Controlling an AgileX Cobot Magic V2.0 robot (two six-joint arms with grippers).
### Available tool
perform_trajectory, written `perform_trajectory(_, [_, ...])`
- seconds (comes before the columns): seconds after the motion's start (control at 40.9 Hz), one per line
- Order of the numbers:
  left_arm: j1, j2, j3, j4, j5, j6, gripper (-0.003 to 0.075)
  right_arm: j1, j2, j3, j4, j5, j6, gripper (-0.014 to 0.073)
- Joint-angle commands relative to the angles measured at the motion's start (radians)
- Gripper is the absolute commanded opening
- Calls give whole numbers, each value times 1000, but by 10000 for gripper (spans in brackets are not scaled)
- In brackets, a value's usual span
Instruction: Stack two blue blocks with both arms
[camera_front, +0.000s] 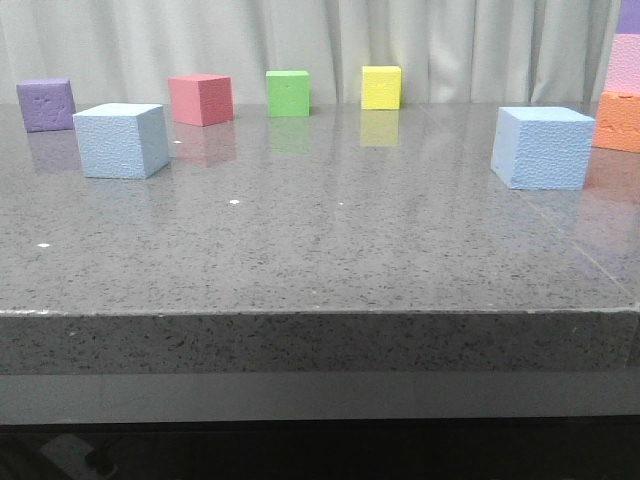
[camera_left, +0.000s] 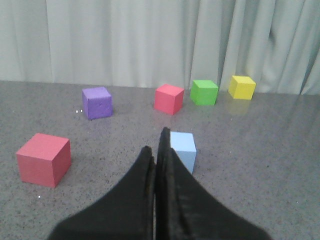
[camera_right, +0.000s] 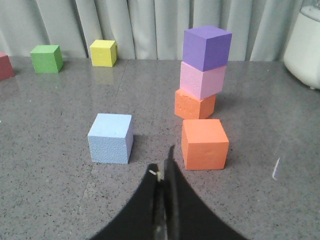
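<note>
Two pale blue blocks stand apart on the grey table. One blue block (camera_front: 122, 140) is at the left and also shows in the left wrist view (camera_left: 183, 148), just beyond and beside my left gripper (camera_left: 156, 145), which is shut and empty. The other blue block (camera_front: 543, 147) is at the right and shows in the right wrist view (camera_right: 111, 137), a little ahead of my right gripper (camera_right: 162, 165), which is shut and empty. Neither gripper shows in the front view.
A purple cube (camera_front: 46, 104), red cube (camera_front: 201, 99), green cube (camera_front: 288, 92) and yellow cube (camera_front: 381, 87) line the back. Another red cube (camera_left: 43, 159) sits near the left arm. An orange cube (camera_right: 204, 144) and an orange-pink-purple stack (camera_right: 202, 70) stand by the right block. The table's front edge (camera_front: 320, 315) is near.
</note>
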Motion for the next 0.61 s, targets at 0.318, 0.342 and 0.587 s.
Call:
perform_trajectory(0.318, [-8,71,-25,-8,-59,-9,-20,-5,24,-35,2,-69,-11,-67])
perform_trajectory(0.342, [-8,71,-25,-8,-59,-9,-20,-5,24,-35,2,-69,-11,-67])
perform_trajectory(0.587, [-8,71,-25,-9,-42,-9,-20,-5,24,-33,2,-62,-11,-61])
